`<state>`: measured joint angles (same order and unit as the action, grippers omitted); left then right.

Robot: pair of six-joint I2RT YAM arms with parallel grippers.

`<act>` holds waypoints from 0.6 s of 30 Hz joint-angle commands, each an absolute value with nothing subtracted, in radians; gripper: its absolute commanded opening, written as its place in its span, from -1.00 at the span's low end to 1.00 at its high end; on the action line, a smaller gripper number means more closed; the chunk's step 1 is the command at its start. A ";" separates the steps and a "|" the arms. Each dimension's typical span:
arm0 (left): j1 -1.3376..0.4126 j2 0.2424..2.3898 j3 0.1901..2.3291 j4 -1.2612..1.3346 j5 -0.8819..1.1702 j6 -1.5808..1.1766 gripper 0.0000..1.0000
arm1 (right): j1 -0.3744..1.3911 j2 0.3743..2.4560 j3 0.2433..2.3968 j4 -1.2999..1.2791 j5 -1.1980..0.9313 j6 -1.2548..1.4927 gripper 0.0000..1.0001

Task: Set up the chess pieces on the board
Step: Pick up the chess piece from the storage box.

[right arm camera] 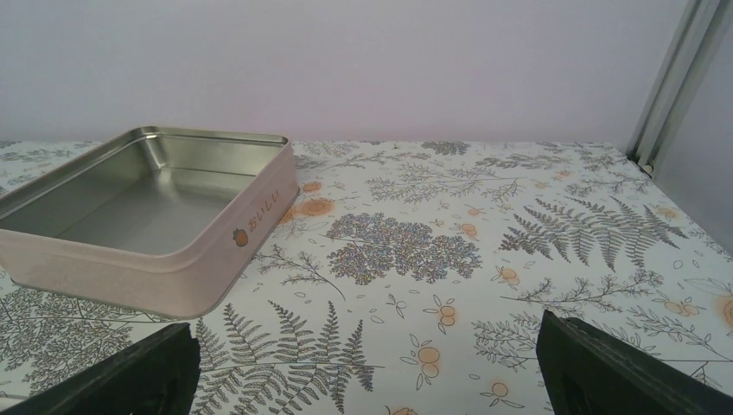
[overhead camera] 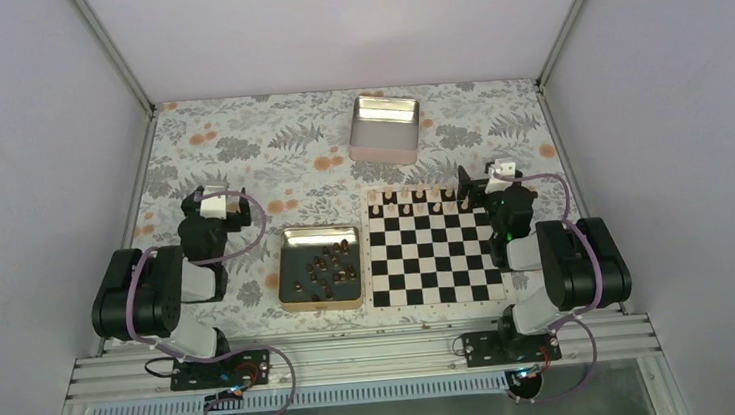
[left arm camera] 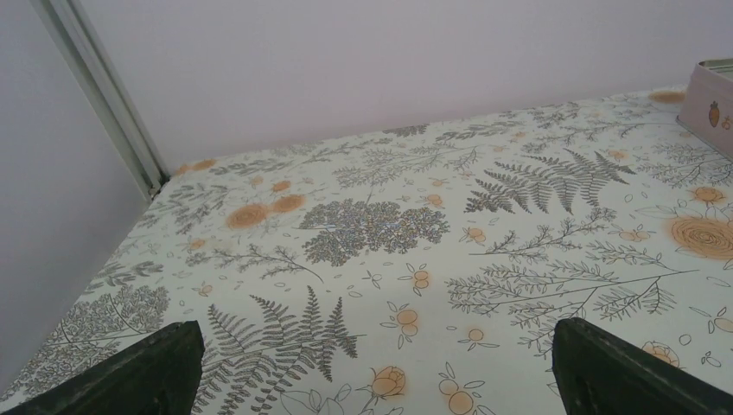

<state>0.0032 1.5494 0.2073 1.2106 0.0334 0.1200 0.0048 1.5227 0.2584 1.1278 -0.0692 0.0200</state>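
- Left gripper, on its wrist view: jaws wide over the patterned tabletop.
- Only overhead do I see the dark chess pieces, in the tray by the tabletop's near edge, just beside the board.
- Right gripper: jaws wide, tin ahead-left.

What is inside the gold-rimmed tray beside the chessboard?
The tray holds a loose scatter of small dark chess pieces. Nothing covers it from above, but the pieces are too small to count.

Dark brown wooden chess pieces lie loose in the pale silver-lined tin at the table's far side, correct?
No: the dark brown chess pieces lie loose in the gold-rimmed metal tray beside the black-and-white chessboard; the top external view shows it.
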 commanded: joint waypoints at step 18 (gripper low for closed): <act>-0.004 1.558 0.215 1.289 0.024 0.123 1.00 | -0.062 1.407 0.273 1.096 -0.334 -0.032 1.00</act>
